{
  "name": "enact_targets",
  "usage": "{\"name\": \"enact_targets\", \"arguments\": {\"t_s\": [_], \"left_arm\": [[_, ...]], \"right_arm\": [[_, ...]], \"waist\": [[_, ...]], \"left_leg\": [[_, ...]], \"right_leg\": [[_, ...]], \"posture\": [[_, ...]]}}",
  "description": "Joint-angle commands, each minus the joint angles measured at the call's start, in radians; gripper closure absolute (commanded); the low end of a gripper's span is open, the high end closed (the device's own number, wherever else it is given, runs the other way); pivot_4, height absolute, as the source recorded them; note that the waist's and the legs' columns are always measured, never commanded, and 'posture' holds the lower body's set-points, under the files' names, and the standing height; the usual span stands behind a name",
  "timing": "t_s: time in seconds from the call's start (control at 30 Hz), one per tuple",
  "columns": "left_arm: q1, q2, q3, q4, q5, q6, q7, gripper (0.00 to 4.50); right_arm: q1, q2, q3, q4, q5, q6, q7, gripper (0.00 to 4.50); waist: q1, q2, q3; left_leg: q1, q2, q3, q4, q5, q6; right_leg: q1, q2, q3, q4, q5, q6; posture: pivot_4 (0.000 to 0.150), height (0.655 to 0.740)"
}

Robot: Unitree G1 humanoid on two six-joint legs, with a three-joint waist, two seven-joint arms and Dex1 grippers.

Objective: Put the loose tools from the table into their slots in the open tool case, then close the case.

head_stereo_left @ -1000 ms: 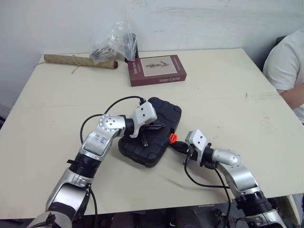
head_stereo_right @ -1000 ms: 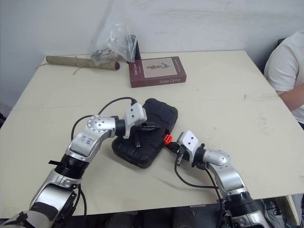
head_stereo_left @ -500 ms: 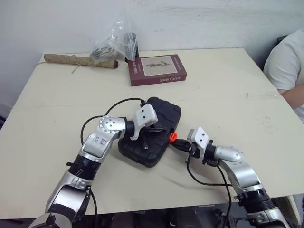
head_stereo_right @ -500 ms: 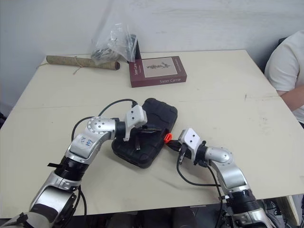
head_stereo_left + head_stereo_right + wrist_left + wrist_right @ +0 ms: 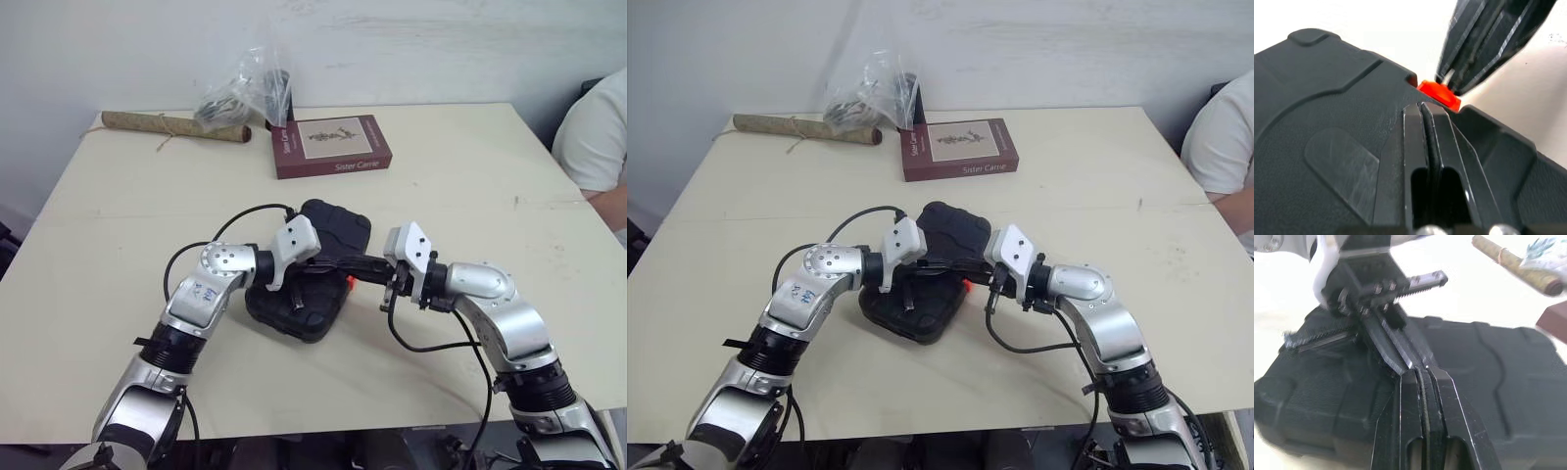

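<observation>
Left wrist view: left tool [image 5: 1422, 105] closed, right tool [image 5: 1447, 81] closed, over moulded matte black case [image 5: 1327, 98], orange latch [image 5: 1437, 93].

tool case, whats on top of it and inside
The left gripper and right gripper, both shut, meet over the tool case lid by the orange latch. Its inside is hidden.

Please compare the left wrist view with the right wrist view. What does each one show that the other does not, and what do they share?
Left wrist view, not the right: the small orange latch at the case's edge, with the right gripper reaching down to it. Right wrist view, not the left: the left gripper at the lid, a brown paper roll and the corner of a dark red book. Both: the closed black plastic tool case on the pale table.
</observation>
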Motion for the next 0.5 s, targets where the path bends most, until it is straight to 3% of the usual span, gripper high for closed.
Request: {"name": "enact_targets", "arguments": {"t_s": [0.03,0.2,0.37,0.43,0.5], "left_arm": [[0.080,0.009,0.111,0.008,-0.098,-0.047,-0.030,4.23],[0.170,0.193,0.382,-0.124,-0.218,-0.024,-0.061,2.55],[0.441,0.348,0.639,-0.146,-0.229,0.039,-0.039,0.55],[0.571,0.406,0.691,-0.160,-0.177,0.063,-0.020,0.17],[0.630,0.414,0.746,-0.168,-0.169,0.028,0.010,0.17]], "right_arm": [[-0.005,-0.033,-0.135,-0.064,0.092,-0.016,0.004,4.18],[0.075,-0.231,-0.263,-0.064,0.096,-0.060,0.118,2.29],[0.141,-0.389,-0.353,0.125,-0.014,-0.324,0.198,0.07],[0.124,-0.410,-0.387,0.229,-0.032,-0.380,0.170,0.00],[0.103,-0.430,-0.399,0.321,-0.051,-0.442,0.162,0.00]], "waist": [[-0.003,0.001,0.001],[-0.004,0.002,0.012],[-0.005,0.001,0.023],[-0.008,-0.002,0.026],[-0.005,-0.005,0.030]], "left_leg": [[-0.001,0.000,0.000,0.000,0.000,0.000],[-0.003,0.003,0.000,-0.001,0.001,-0.001],[-0.002,0.000,0.001,-0.009,0.002,-0.002],[-0.002,-0.001,0.005,-0.011,0.000,0.001],[-0.003,-0.002,0.005,-0.010,0.000,0.001]], "right_leg": [[0.000,-0.001,0.000,0.000,0.000,0.000],[-0.003,-0.001,0.000,0.000,-0.001,-0.001],[-0.004,0.001,-0.003,-0.003,-0.001,-0.002],[-0.004,0.000,-0.003,-0.004,0.001,0.002],[-0.004,0.000,-0.003,-0.006,0.001,0.002]], "posture": [[0.150,0.7400],[0.150,0.7400],[0.150,0.7400],[0.150,0.7400],[0.150,0.7400]]}}
